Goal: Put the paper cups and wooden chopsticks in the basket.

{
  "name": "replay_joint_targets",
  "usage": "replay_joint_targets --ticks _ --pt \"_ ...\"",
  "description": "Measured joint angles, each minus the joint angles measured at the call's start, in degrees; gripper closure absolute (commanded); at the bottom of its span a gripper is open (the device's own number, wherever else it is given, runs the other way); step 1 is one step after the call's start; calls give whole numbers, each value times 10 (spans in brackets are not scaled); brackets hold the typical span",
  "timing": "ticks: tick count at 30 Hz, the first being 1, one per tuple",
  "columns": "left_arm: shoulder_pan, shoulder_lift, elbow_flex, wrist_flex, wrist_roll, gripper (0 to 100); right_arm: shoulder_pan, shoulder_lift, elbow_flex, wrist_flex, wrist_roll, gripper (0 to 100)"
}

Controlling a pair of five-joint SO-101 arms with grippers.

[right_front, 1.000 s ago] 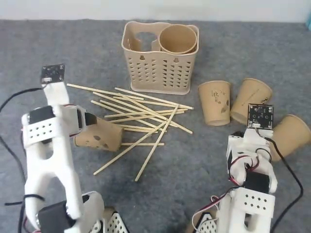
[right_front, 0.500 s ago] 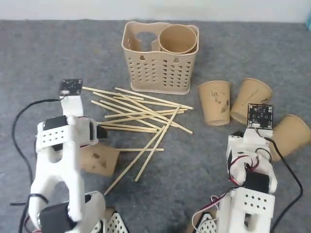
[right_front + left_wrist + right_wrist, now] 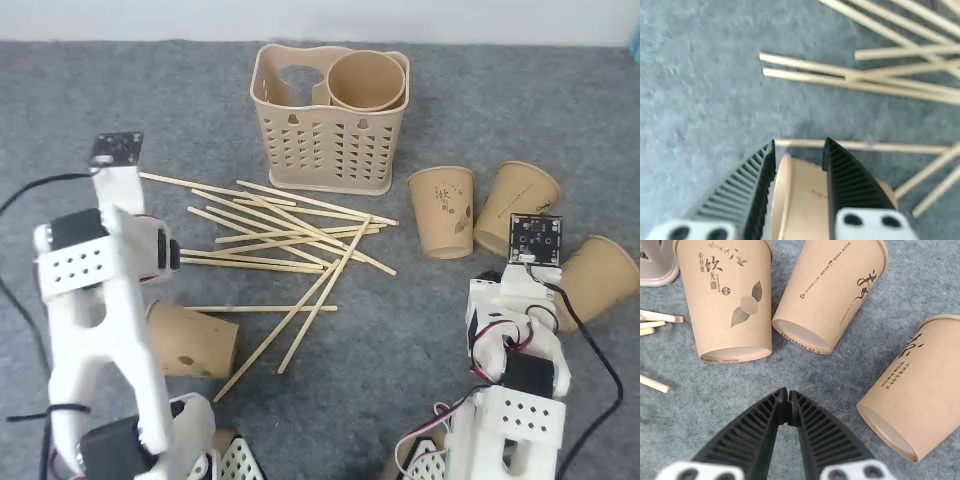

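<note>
The basket (image 3: 320, 150) stands at the far side of the grey carpet (image 3: 420, 340). One paper cup (image 3: 366, 80) stands upright inside it, in its right part. The wooden chopsticks (image 3: 280, 240) lie in a messy pile on the carpet in front of the basket, and many cross over each other. A second cup (image 3: 195, 342) lies on its side near the pile, next to the left arm (image 3: 90, 290). One chopstick runs along the carpet just beside this cup. The left gripper (image 3: 799, 147) is right over the second cup (image 3: 800, 195). Its two fingers are a little way apart, and the rim of the cup sits between them. One finger is past the rim and the other is over the side of the cup. Three more cups (image 3: 515, 205) lie on their sides to the right of the basket, close together, with their bottoms toward the right arm (image 3: 520, 340). The right gripper (image 3: 788, 394) hangs over bare carpet just in front of these three cups (image 3: 832, 290). Its fingers are pressed together and hold nothing.
</note>
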Motion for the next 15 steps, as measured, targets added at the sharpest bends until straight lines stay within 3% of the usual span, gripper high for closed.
replay_joint_targets --ticks 6,9,15 --pt "-78 0 -55 117 -18 893 0 0 0 0 0 986" --pt "-142 0 -55 151 -55 999 0 0 0 0 0 986" --pt "-242 0 20 166 -171 988 -1 0 0 0 0 986"
